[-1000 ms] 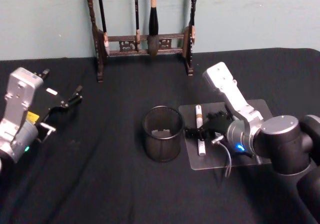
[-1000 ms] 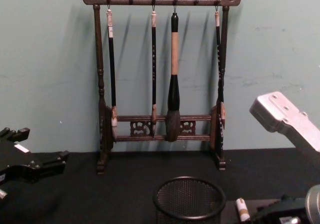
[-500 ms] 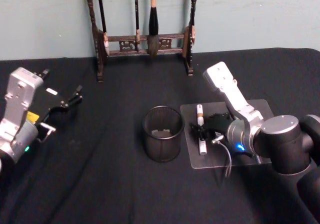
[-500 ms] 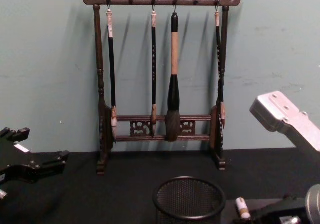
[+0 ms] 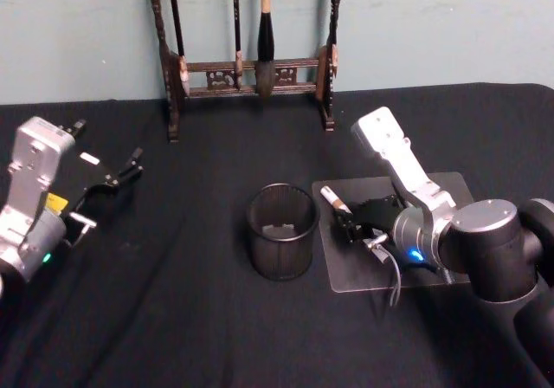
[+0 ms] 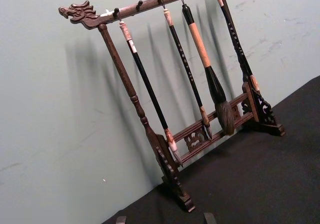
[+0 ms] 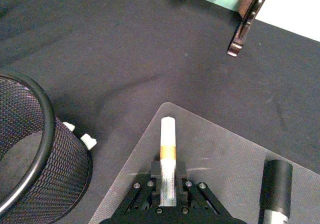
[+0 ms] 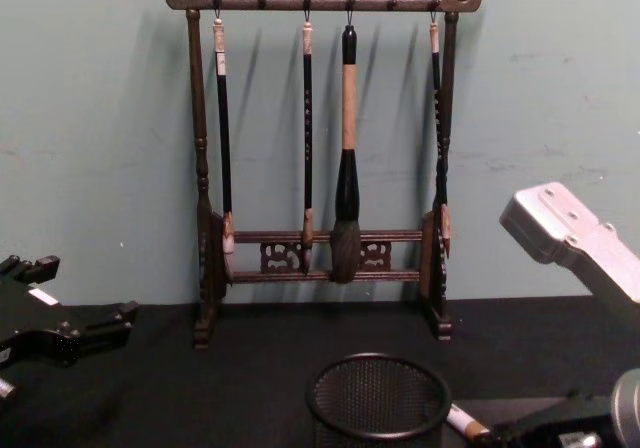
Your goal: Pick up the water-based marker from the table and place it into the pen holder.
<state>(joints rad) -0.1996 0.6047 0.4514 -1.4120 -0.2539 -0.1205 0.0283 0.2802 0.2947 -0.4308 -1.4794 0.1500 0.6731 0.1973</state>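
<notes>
Bench (image 5: 173,319): black covering, wide across the head view. Brush rack (image 5: 247,67) stands at the far edge, not involved.

Clear mat (image 5: 363,280) lies right of centre. 0.5 s ago the marker lay flat on it.

Pen holder (image 5: 281,258): upright, just left of the mat. A pale item shows inside at the bottom, but I cannot tell what it is.

Left hand (image 5: 108,180): parked far left over the bench, fingers spread, holding nothing.

Right hand (image 7: 168,171): over the mat's near-left part, fingers clamped on the marker's lower barrel.

Water-based marker (image 7: 168,144): white barrel with 1 orange band. It is not yet lifted. Its free end now angles toward the mat's far-left corner, and in the chest view it sits just beside the mesh wall. It appears still on the mat, though contact underneath is hidden.

Judgement: grasp made, lift not yet begun. What remains is to carry the marker over the rim and release it. The tip is close to the rim, so it needs height before any sideways travel.
</notes>
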